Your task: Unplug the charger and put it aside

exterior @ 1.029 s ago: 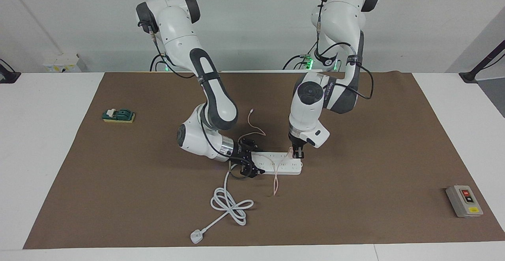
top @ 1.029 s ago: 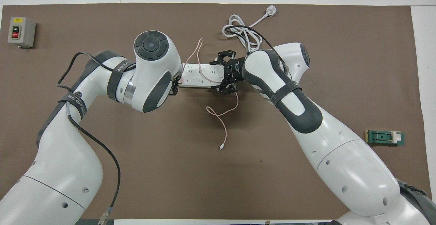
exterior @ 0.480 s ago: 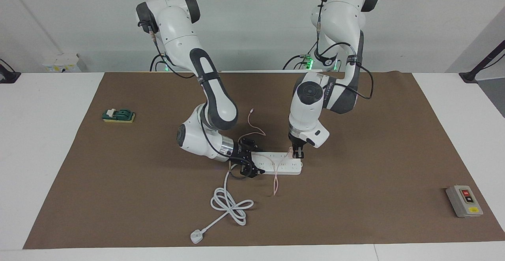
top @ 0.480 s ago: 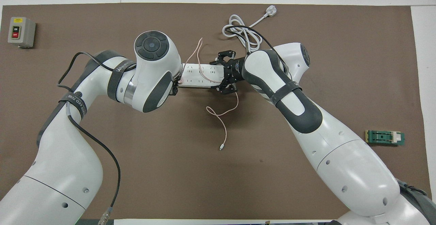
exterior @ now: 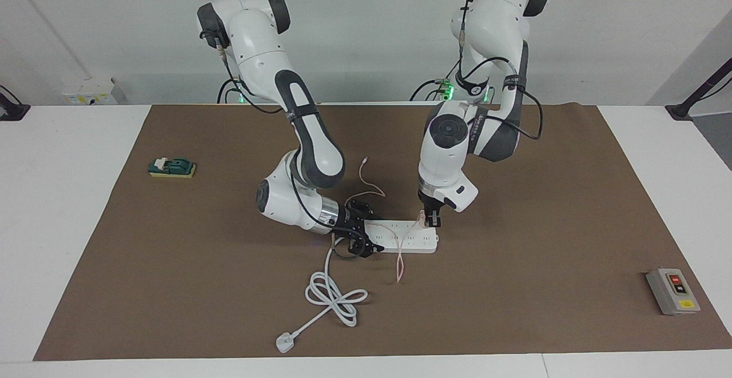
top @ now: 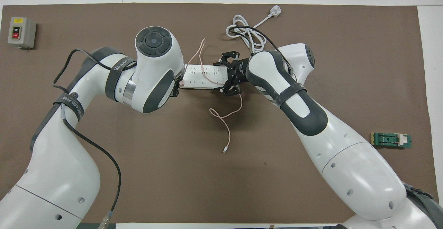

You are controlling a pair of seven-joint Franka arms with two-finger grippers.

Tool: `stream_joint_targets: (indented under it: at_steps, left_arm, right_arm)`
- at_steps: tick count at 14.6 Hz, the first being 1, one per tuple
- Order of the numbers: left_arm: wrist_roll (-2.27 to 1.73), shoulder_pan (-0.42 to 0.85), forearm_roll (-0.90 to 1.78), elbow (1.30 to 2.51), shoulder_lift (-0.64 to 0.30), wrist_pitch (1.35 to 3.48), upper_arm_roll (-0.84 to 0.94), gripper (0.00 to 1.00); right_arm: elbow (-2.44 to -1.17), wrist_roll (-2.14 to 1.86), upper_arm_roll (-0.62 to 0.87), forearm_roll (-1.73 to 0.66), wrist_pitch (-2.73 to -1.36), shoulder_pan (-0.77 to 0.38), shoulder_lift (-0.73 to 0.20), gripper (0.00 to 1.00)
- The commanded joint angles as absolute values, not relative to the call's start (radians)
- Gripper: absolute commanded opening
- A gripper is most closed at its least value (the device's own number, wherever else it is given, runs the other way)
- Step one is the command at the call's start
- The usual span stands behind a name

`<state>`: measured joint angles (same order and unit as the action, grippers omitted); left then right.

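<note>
Your left claw points straight down over the end of the power strip toward the left arm's end of the bench, its fingers pinched together on the charger, a small pale pink cube that sits just clear of the strip's top face; in the overhead view only a sliver of that pink block shows past the arm's rounded white wrist. From the cube a thin, limp pink cable trails across the strip's flat white face, loops once on the mat farther from the robots, then runs back over the strip and curls toward the robots, ending in a tiny connector. Your right claw slants down about halfway between level and upright at the strip's other end, its black fingers spread wide and bracketing the long white bar on both sides, resting at its edges. The strip is a slim rectangular slab with rows of sockets; its thick, glossy white cord coils in a loose knot on the mat and ends in a chunky white plug. All this rests on a matte brown mat. A boxy grey switch with a red button sits near the left arm's end, and a small green block lies toward the right arm's end.
</note>
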<state>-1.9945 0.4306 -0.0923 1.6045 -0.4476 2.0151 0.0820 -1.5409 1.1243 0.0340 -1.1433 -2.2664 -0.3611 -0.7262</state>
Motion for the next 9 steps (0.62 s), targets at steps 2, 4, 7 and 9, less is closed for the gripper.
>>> stream_joint_targets:
  at_steps: [2, 4, 7, 9]
  left_arm:
    - [-1.930, 0.426, -0.091, 1.605, -0.368, 1.910, 0.077, 0.00]
    - [-1.852, 0.407, -0.069, 1.606, -0.336, 1.875, 0.077, 0.00]
    - [-1.653, 0.370, -0.057, 1.614, -0.296, 1.835, 0.075, 0.00]
    - [-1.492, 0.332, -0.057, 1.612, -0.281, 1.816, 0.075, 0.00]
  right_arm:
    - [-1.568, 1.078, 0.035, -1.164, -2.283, -0.371, -0.735, 0.00]
    - [-1.568, 1.078, 0.035, -1.164, -2.284, -0.371, -0.735, 0.00]
    - [-1.560, 1.086, 0.035, -1.166, -2.280, -0.370, -0.735, 0.00]
    - [-1.555, 1.112, 0.035, -1.166, -2.279, -0.370, -0.724, 0.50]
